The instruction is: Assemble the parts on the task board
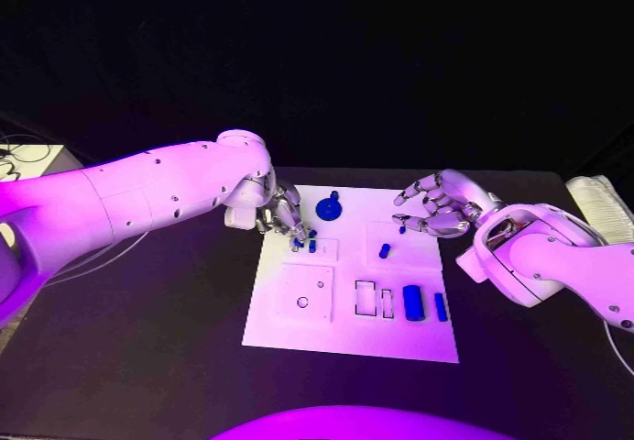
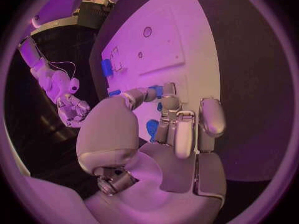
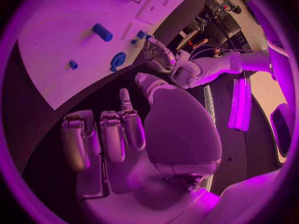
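Left hand [image 1: 281, 218] pinches a small blue part [image 1: 311, 242] at the task board [image 1: 346, 339], upper left; right hand [image 1: 442, 207] hovers, fingers spread, holding nothing; the pinched part is mostly hidden.

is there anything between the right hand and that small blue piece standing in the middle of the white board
Yes, a smaller blue peg. The right hand, fingers apart and holding nothing, hovers by the task board's far right edge, and that peg stands between it and the small blue piece. The left hand is over the board's other side.
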